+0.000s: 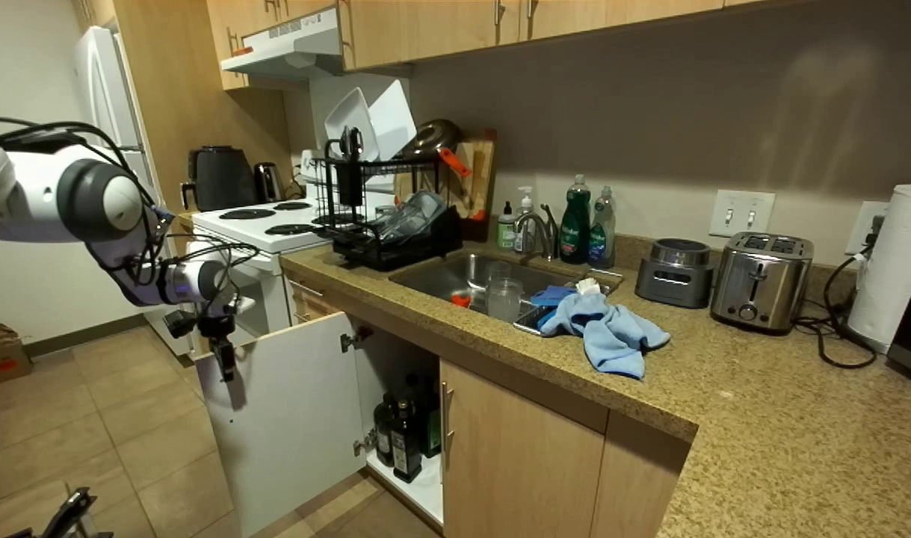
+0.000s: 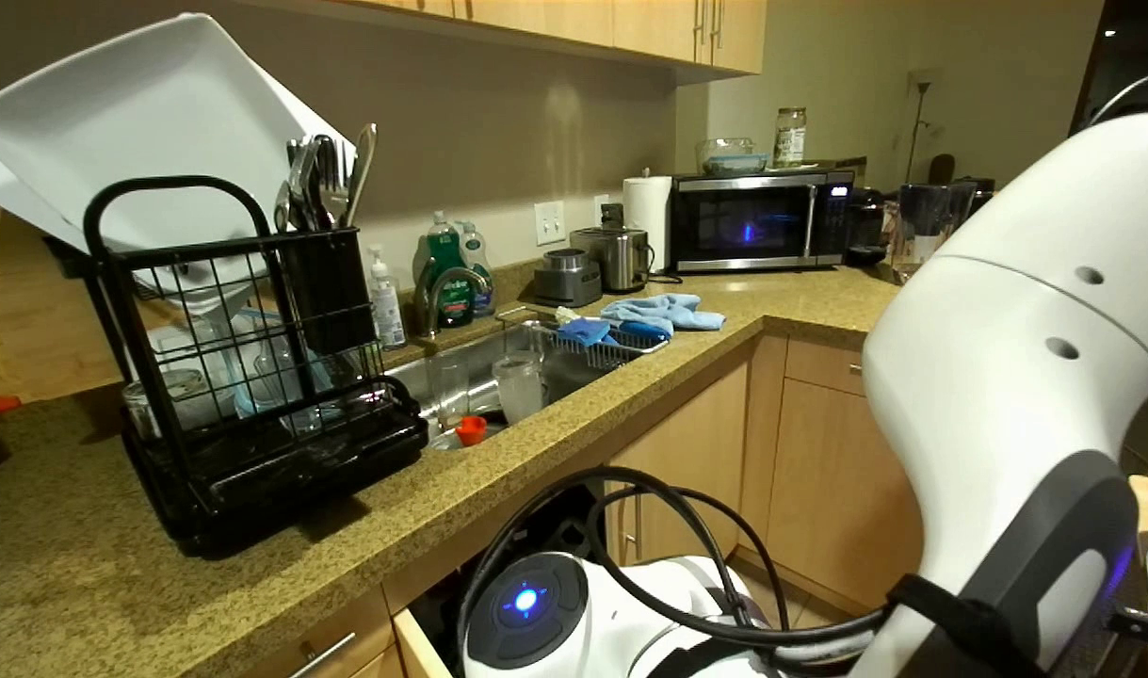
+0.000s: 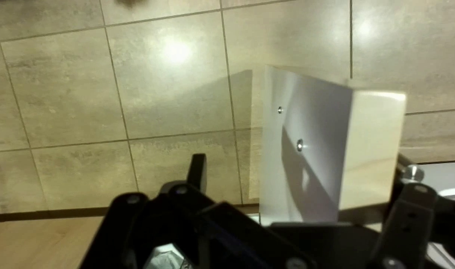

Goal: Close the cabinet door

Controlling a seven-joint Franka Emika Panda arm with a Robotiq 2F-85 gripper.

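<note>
held the gripper [image 1: 225,365] spread wide astride the top edge of the cabinet door [image 1: 294,426], near its free corner.

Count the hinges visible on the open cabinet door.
2: in an exterior view, the upper hinge is near the top of the cabinet door, the lower hinge near its bottom, both along its cabinet-side edge.

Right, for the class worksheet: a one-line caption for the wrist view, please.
Jaws standing open on either side of the swung-out cabinet door, tiled floor below.
</note>
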